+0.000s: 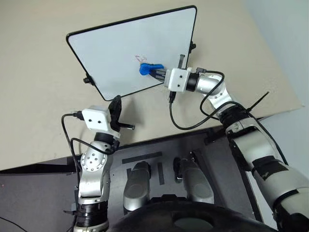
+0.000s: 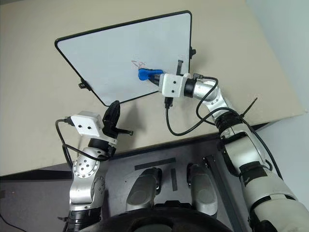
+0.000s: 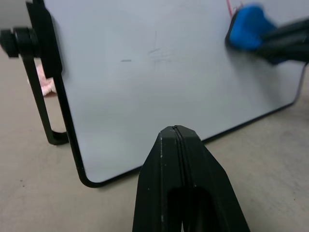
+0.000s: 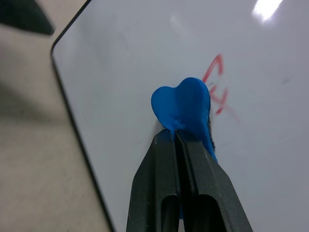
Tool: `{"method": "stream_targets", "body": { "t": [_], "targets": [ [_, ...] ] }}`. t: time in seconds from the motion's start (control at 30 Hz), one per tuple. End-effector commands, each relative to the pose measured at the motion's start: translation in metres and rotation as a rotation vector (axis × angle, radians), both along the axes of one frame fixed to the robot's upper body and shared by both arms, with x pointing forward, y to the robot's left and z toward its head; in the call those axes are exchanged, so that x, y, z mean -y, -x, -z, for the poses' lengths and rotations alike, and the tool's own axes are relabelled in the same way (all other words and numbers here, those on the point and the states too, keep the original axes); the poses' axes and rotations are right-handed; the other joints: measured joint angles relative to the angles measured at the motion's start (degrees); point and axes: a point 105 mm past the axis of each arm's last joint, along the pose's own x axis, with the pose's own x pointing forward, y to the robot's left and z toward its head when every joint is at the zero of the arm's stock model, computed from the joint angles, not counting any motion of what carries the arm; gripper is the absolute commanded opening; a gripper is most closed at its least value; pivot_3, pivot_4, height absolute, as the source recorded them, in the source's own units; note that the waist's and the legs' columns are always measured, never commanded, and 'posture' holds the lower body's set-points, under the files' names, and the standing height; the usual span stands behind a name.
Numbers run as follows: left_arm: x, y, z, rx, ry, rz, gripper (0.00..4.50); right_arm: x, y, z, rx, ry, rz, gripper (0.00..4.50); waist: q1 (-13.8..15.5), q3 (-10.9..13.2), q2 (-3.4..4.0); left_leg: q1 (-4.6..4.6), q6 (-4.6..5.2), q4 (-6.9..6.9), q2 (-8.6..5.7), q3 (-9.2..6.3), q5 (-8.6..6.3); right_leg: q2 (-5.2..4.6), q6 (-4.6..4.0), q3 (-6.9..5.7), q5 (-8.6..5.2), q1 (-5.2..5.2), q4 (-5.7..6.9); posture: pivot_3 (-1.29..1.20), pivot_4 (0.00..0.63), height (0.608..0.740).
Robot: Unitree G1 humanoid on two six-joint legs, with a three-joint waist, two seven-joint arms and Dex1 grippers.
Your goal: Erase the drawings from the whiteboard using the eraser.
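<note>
The whiteboard [image 1: 125, 43] stands tilted on the beige table, white with a thin black frame. Near its middle sit the drawings [image 1: 140, 59], a small red scribble, also seen as red marker lines [image 4: 217, 89] in the right wrist view. My right gripper [image 1: 155, 72] is shut on the eraser [image 1: 146, 69], a bright blue block held against the board just below the scribble. The blue eraser [image 4: 186, 108] sticks out past the closed fingertips and partly covers the red lines. My left gripper [image 1: 116, 104] is shut, empty, just in front of the board's lower corner.
The beige table [image 1: 38, 87] spreads around the board, with its front edge near my arms. A black side knob [image 3: 14, 38] and the stand leg [image 3: 46, 116] project at the board's left side. A loose black cable [image 1: 186, 123] hangs under my right wrist.
</note>
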Motion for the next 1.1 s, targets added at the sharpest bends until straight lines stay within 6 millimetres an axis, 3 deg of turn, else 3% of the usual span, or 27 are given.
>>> {"method": "stream_targets", "body": {
  "t": [0.03,0.3,0.7,0.77,1.1],
  "targets": [
    [-0.001,-0.001,-0.007,0.041,-0.008,-0.008,0.0,-0.002,-0.004,-0.002,0.032,0.003,0.015,0.07,0.0,0.0,0.0,0.0,0.0,0.0,0.01,0.0,0.0,0.01,-0.05,0.0,0.03,-0.02,0.01,0.0,0.15,0.74],
    [0.001,-0.003,-0.008,0.05,-0.01,-0.001,0.0,-0.004,-0.011,-0.035,0.158,-0.075,0.034,0.07,-0.2,0.0,0.06,-0.03,-0.01,-0.01,0.03,0.0,0.0,0.02,-0.24,-0.01,0.17,-0.14,0.05,0.0,0.15,0.74],
    [0.004,-0.008,-0.006,0.052,-0.005,0.022,0.0,-0.024,0.002,-0.082,0.312,-0.174,-0.062,0.07,-0.7,0.0,0.07,-0.05,-0.02,-0.09,0.07,0.0,-0.01,0.05,-0.31,-0.05,0.23,-0.31,0.04,0.0,0.15,0.74],
    [0.004,-0.008,-0.006,0.052,-0.005,0.023,0.0,-0.028,0.004,-0.08,0.3,-0.164,-0.075,0.07,-0.7,0.0,0.07,-0.07,-0.02,-0.11,0.08,0.0,-0.01,0.05,-0.31,-0.06,0.23,-0.33,0.01,0.0,0.15,0.74],
    [0.007,-0.01,-0.006,0.056,0.0,0.027,0.0,-0.029,0.001,-0.02,0.123,-0.031,-0.044,0.07,-0.6,0.0,0.07,-0.13,-0.09,-0.1,0.08,0.01,-0.05,0.04,-0.31,-0.05,0.21,-0.37,-0.04,0.0,0.15,0.74]
  ]
}}
